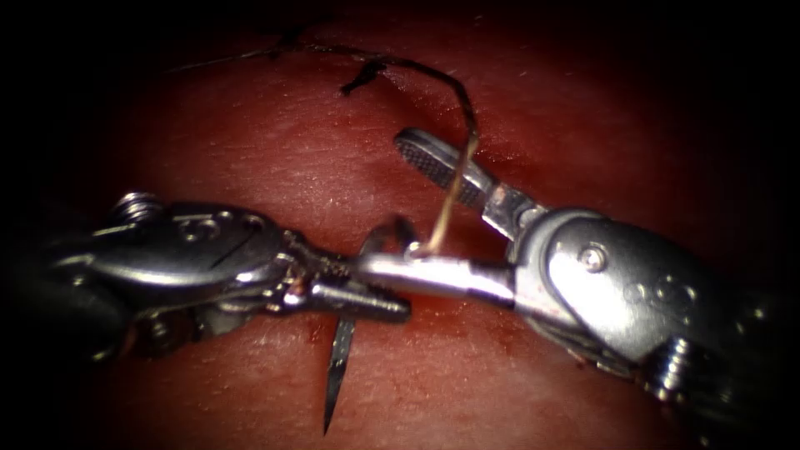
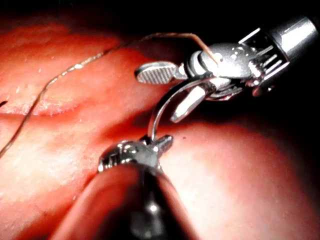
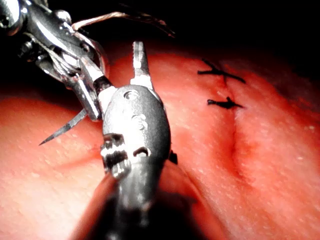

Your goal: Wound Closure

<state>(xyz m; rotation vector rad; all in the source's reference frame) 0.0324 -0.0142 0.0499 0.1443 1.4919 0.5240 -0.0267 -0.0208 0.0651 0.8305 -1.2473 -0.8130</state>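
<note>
My left tool (image 1: 392,307) comes in from the left with its jaws shut on the curved needle (image 1: 337,375) near mid-curve. The needle is out of the tissue (image 1: 250,167), its tip pointing down toward the viewer. Its tail end arcs up into the gap of my right tool (image 1: 382,204), whose jaws stand open around it without gripping. Thread (image 1: 450,192) runs from the tail up across the right tool's upper jaw, then left over the tissue. In the left wrist view the needle (image 2: 162,102) rises from my left tool (image 2: 162,142) to the open right tool (image 2: 159,97).
Two dark tied stitches (image 3: 220,72) (image 3: 225,103) cross the cut (image 3: 235,145), which continues as an open groove below them. A dark knot with cut ends (image 1: 362,77) lies on the far tissue. Red fluid wets the tissue under the tools.
</note>
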